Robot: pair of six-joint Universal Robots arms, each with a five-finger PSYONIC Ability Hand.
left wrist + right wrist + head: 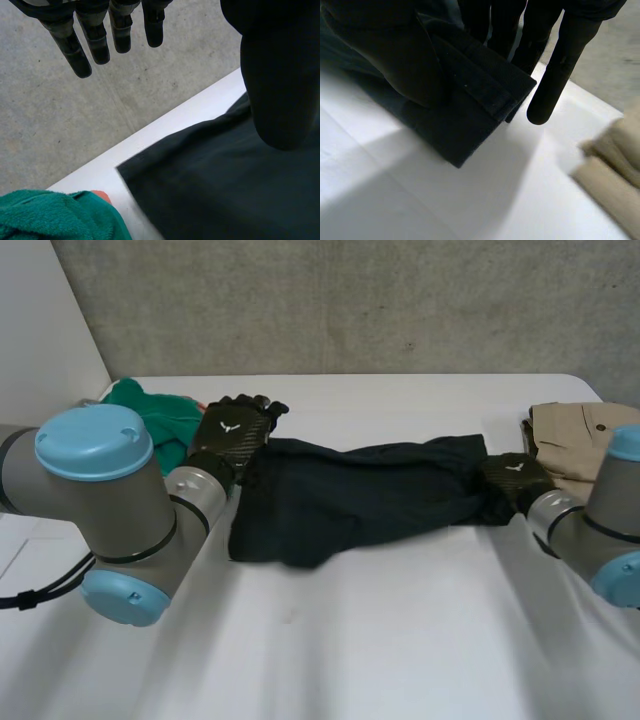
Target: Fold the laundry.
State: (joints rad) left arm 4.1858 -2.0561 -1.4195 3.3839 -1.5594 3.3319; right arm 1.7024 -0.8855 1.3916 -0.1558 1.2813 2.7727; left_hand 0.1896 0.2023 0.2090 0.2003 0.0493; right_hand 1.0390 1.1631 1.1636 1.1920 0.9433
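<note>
Right hand (515,480) pinches one end of the dark garment (360,495) between thumb and fingers — left hand (228,435) hovers at its opposite end, fingers straight

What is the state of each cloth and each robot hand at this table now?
dark green fabric garment: laid out lengthwise, rumpled, not yet folded.
bright green towelling cloth: bunched in a heap.
beige fabric garment: folded, lying flat.
left hand: open, fingers straight, over one far corner of the dark green fabric garment.
right hand: shut, thumb and fingers pinching the hem at the opposite end of that garment.
</note>
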